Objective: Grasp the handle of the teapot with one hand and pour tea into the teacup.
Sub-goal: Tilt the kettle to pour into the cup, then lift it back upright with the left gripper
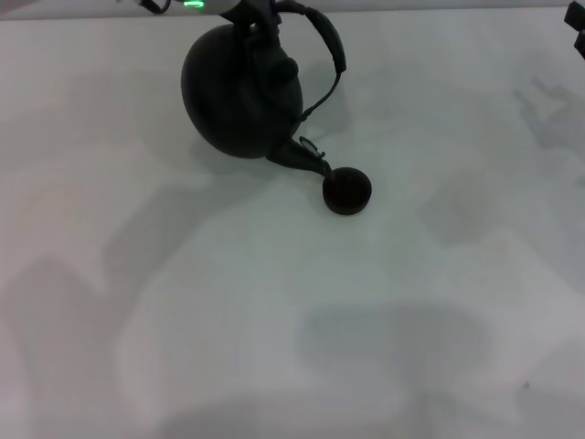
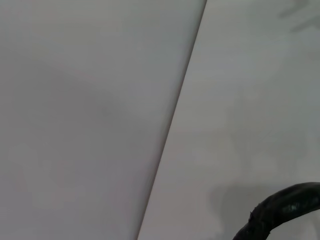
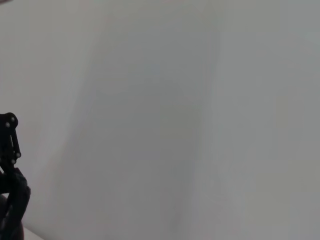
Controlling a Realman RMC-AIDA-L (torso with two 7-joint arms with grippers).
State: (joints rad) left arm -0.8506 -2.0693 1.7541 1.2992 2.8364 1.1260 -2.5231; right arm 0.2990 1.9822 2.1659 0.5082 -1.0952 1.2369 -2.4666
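The black teapot [image 1: 233, 91] hangs tilted at the back of the white table [image 1: 274, 320], lid side facing right and spout [image 1: 297, 154] pointing down at the teacup. The small black teacup [image 1: 347, 192] stands just below and right of the spout tip. My left gripper [image 1: 249, 16] comes in from the top edge and is shut on the handle [image 1: 331, 46], which arches out to the right. A piece of the handle shows in the left wrist view [image 2: 285, 207]. My right gripper [image 1: 579, 38] shows only as a dark bit at the far right edge, away from the pot.
The white table stretches in front and to both sides of the cup, with soft shadows on it. The table's edge shows as a slanting line in the left wrist view [image 2: 172, 120]. A black jointed part [image 3: 10, 150] shows in the right wrist view.
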